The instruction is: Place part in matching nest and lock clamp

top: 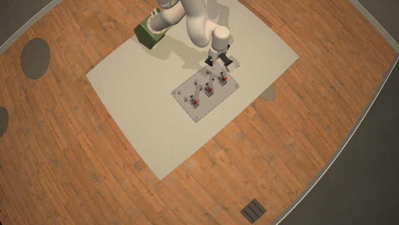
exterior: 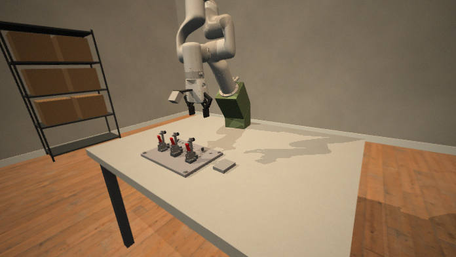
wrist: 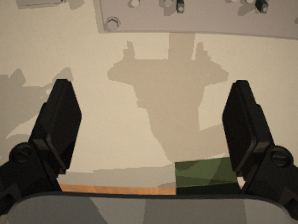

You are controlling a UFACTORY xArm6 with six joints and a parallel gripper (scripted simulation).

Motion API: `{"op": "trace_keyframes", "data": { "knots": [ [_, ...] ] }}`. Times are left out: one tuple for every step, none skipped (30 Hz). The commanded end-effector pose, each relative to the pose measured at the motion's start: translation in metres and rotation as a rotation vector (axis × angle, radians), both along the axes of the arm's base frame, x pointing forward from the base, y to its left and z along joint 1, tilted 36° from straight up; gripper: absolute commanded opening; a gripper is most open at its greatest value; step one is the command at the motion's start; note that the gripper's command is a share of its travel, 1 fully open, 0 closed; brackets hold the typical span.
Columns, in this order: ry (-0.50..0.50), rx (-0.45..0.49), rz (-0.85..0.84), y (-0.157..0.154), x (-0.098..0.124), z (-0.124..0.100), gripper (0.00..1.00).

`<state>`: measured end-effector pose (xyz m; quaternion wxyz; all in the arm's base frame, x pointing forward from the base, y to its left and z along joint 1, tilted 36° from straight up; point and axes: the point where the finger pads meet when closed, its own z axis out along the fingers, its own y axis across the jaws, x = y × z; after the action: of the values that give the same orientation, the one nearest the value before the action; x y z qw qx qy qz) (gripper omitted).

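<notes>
The grey fixture plate lies on the table and carries three toggle clamps with red handles. All three handles stand upright. The part, a flat grey block, lies on the table just beside the plate's end. My gripper is open and empty. It hangs high above the table, over the plate's far edge near the part, and partly hides the part in the overhead view.
The arm's green base block stands at the back of the table. A black shelf rack with brown boxes stands on the floor to the left, away from the table.
</notes>
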<state>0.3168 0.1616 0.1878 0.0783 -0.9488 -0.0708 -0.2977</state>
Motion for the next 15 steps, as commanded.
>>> {"op": "trace_keyframes", "data": {
  "knots": [
    [-0.003, 0.001, 0.001, 0.0005, 0.0005, 0.0012, 1.00],
    [-0.003, 0.001, 0.001, 0.0005, 0.0005, 0.0012, 1.00],
    [-0.003, 0.001, 0.001, 0.0005, 0.0005, 0.0012, 1.00],
    [-0.003, 0.001, 0.001, 0.0005, 0.0005, 0.0012, 0.00],
    [-0.003, 0.001, 0.001, 0.0005, 0.0005, 0.0012, 0.00],
    [-0.003, 0.001, 0.001, 0.0005, 0.0005, 0.0012, 0.00],
    [-0.003, 0.001, 0.001, 0.0005, 0.0005, 0.0012, 0.00],
    [-0.003, 0.001, 0.001, 0.0005, 0.0005, 0.0012, 0.00],
    [-0.003, 0.001, 0.001, 0.0005, 0.0005, 0.0012, 0.00],
    [-0.003, 0.001, 0.001, 0.0005, 0.0005, 0.0012, 0.00],
    [-0.003, 0.001, 0.001, 0.0005, 0.0005, 0.0012, 0.00],
    [-0.003, 0.001, 0.001, 0.0005, 0.0005, 0.0012, 0.00],
    [-0.003, 0.001, 0.001, 0.0005, 0.0005, 0.0012, 0.00],
    [-0.003, 0.001, 0.001, 0.0005, 0.0005, 0.0012, 0.00],
    [-0.003, 0.001, 0.001, 0.0005, 0.0005, 0.0012, 0.00]
  ]
}}
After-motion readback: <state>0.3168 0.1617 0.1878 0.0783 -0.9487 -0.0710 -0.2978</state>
